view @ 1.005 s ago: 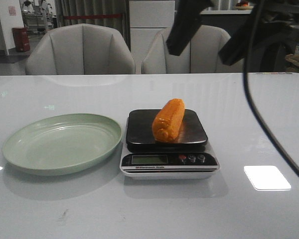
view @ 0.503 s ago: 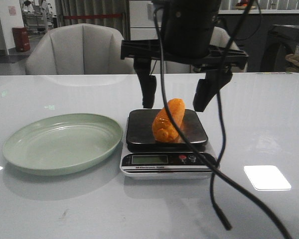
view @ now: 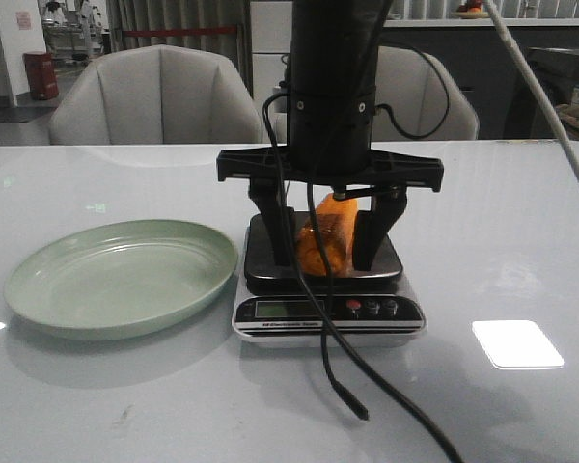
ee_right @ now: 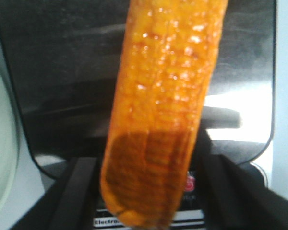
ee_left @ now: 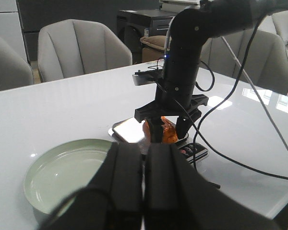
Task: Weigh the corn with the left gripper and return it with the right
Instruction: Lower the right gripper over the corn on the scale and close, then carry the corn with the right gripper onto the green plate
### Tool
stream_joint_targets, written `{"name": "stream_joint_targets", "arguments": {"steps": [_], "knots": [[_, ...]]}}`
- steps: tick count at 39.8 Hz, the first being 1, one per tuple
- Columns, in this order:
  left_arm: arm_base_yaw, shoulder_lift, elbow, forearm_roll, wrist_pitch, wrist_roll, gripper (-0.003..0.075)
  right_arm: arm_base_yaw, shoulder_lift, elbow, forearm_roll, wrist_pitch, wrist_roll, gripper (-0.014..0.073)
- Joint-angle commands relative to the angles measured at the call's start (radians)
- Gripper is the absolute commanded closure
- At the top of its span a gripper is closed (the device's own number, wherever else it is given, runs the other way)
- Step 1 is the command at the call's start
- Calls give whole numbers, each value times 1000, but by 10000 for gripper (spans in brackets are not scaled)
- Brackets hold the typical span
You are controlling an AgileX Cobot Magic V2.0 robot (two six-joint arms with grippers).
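White desk (view: 521,231), corn (view: 324,234) on scale (view: 323,289) lying front-to-back, right hand (view: 328,253) open astride it, left hand (ee_left: 143,177) closed, seen only by its wrist camera.

green plate (view: 116,280), kitchen scale (view: 323,313), chairs (view: 159,96)

A showroom or lab-like test space is suggested rather than a home. A glossy white table (view: 521,212) is flanked by matching grey padded chairs (view: 156,95), and a roped-off area with a red bin (view: 41,75) and equipment is seen behind, alongside white cabinets (view: 280,43).
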Motion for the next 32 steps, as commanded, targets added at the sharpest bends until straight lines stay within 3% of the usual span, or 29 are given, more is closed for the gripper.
{"name": "stream_joint_targets", "arguments": {"steps": [1, 7, 13, 19, 32], "knots": [[-6, 12, -25, -3, -85, 0, 598, -2, -48, -48, -21, -38, 10, 221], [-6, 12, -25, -3, -85, 0, 598, 3, -42, -92, -13, -47, 9, 313], [-6, 12, -25, -3, -85, 0, 598, 51, -42, -161, -13, -72, -40, 312], [-6, 12, -25, -3, -85, 0, 598, 137, -36, -178, -13, -187, -100, 312], [-6, 12, -25, -3, -85, 0, 598, 230, 55, -182, 47, -321, -100, 309]]}}
